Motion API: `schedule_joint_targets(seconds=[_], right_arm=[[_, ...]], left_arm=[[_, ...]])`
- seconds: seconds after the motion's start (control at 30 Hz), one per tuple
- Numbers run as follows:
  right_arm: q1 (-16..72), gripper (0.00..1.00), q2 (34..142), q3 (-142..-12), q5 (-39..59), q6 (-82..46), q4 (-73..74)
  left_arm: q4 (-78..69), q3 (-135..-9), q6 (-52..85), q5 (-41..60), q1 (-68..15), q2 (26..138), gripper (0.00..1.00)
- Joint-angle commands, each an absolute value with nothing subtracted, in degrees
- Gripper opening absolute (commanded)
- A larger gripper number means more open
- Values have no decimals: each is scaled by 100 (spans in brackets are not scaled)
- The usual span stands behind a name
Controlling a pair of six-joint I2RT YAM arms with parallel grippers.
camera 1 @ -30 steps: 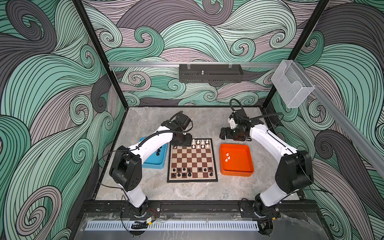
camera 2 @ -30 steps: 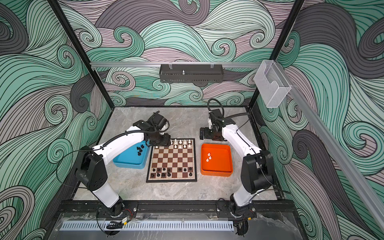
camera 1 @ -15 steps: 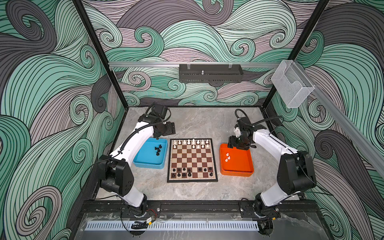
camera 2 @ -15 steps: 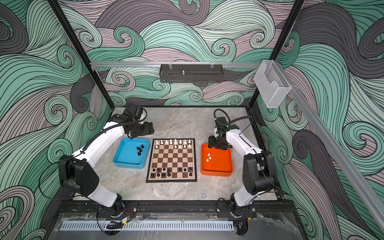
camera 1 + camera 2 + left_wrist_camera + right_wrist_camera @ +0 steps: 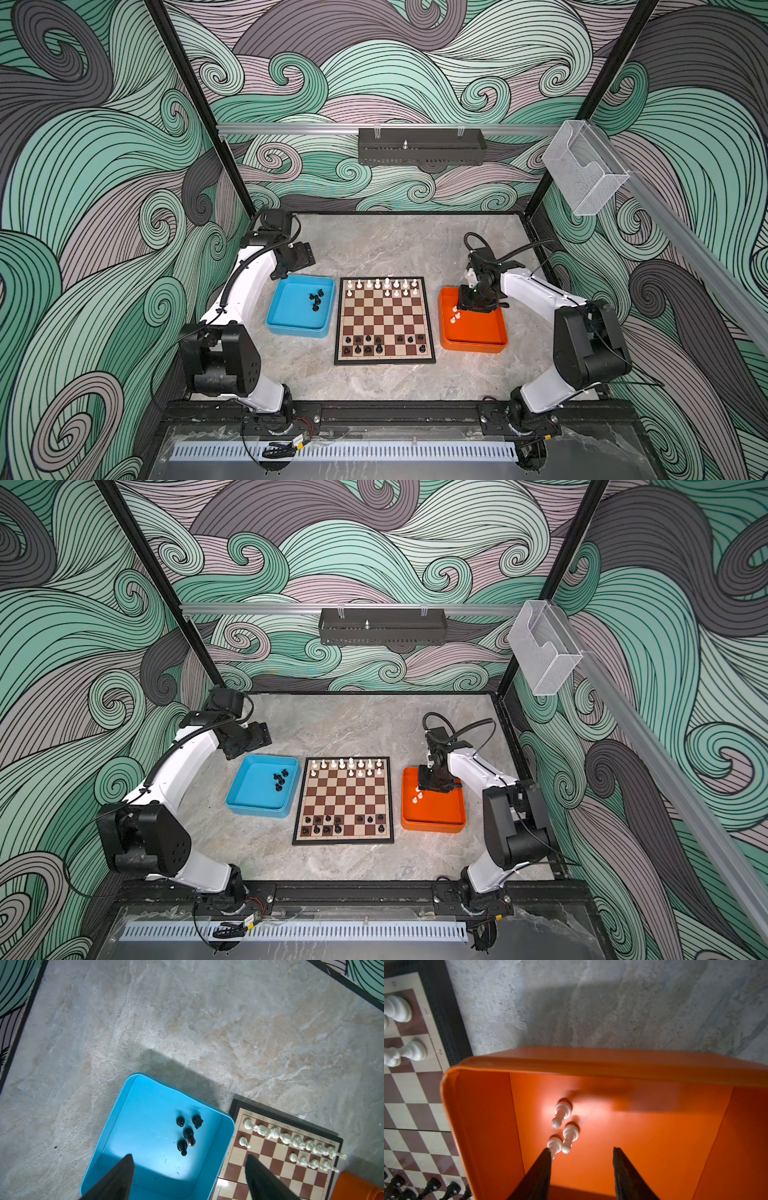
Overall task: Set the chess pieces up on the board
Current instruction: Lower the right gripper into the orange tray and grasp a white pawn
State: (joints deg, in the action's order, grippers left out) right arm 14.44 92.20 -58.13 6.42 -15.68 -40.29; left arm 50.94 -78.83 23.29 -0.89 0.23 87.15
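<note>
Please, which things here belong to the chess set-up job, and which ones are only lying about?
Belong to the job:
- the board
- chess pieces already standing on it
- white pieces in the orange tray
- black pieces in the blue tray

Only lying about:
- white wire-mesh basket
- black rack

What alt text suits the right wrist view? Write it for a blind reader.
The right gripper, jaws apart and empty, hangs over an orange tray holding three white pawns, one beside a fingertip. The chessboard edge shows alongside.
</note>
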Motion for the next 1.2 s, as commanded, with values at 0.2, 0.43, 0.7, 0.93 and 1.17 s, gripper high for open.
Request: schedule_joint_targets(seconds=[0.2,0.43,0.7,0.93,1.17], right_arm=[[1652,39,9510,-5819,369,-1756,-3947],[1731,33,9675,-5865,324,-1832,-3924],[1768,29,9854,-5890,334,-1855,-3889],[1797,24,9865,-5945,323,-1819,-3884],[1811,20,9869,-5997,334,-1802,-3891]], left_arm=[[4936,-8036,2252,-1,298,8936,86],[4902,-8080,2242,59,377,9130,86],[4898,-8019,2177,70,439,9179,86],[4889,-7981,2154,79,475,9177,86],[4887,-7942,2146,88,499,9164,86]])
